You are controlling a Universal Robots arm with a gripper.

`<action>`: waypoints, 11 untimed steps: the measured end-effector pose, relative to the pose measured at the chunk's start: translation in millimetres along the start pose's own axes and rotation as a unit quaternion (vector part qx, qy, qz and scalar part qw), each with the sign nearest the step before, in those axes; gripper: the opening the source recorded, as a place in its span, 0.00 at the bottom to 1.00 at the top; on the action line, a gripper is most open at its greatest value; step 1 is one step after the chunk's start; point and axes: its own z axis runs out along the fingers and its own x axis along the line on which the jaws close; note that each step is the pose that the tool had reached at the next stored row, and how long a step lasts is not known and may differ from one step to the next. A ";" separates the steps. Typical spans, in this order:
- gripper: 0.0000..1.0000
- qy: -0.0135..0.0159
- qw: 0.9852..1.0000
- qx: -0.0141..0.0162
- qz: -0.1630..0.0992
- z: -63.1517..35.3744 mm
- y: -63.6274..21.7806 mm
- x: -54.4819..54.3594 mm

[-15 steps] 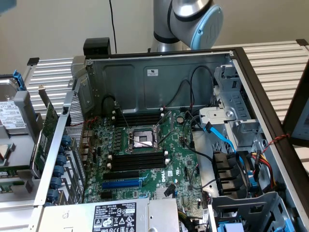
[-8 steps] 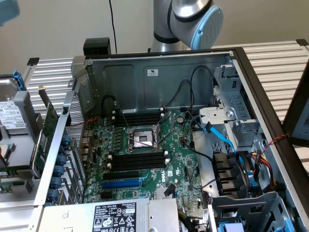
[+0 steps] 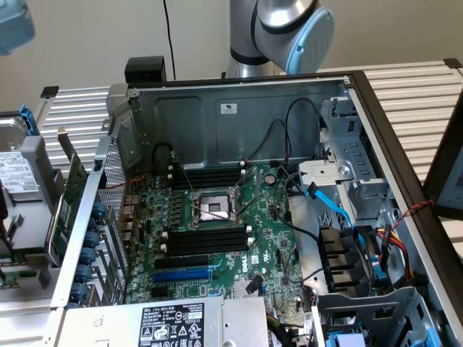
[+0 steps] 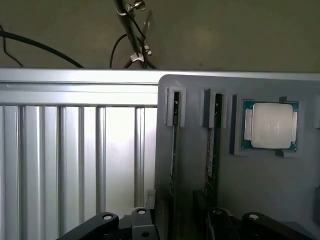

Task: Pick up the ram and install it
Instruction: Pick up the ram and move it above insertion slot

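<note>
In the wrist view two ram sticks point(image 4: 174, 115) point(image 4: 216, 115) stand on edge in a grey holder tray point(image 4: 260, 190), thin and dark, side by side. A silver processor chip point(image 4: 270, 125) lies in a pocket of the same tray beside them. My gripper point(image 4: 180, 227) hangs over the tray's near end, its dark fingers point(image 4: 102, 222) spread apart with the left stick between them. In the exterior view the open computer case shows the green motherboard point(image 3: 268, 238) with long black empty slots point(image 3: 210, 238) on both sides of the processor socket point(image 3: 212, 207).
The tray rests on a ribbed aluminium table point(image 4: 75, 155), with black cables point(image 4: 125, 45) behind. A green expansion card point(image 3: 69, 199) and a hard drive point(image 3: 18, 173) lie off the case at the exterior view's left. Cables point(image 3: 347, 238) and drive bays crowd the case's right. The arm's base point(image 3: 289, 29) stands behind.
</note>
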 end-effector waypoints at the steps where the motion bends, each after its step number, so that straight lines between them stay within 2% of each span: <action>1: 0.42 0.000 1.000 0.000 0.000 1.3 0.0 0.0; 11: 0.42 0.000 1.000 -0.001 0.000 12.7 0.3 0.2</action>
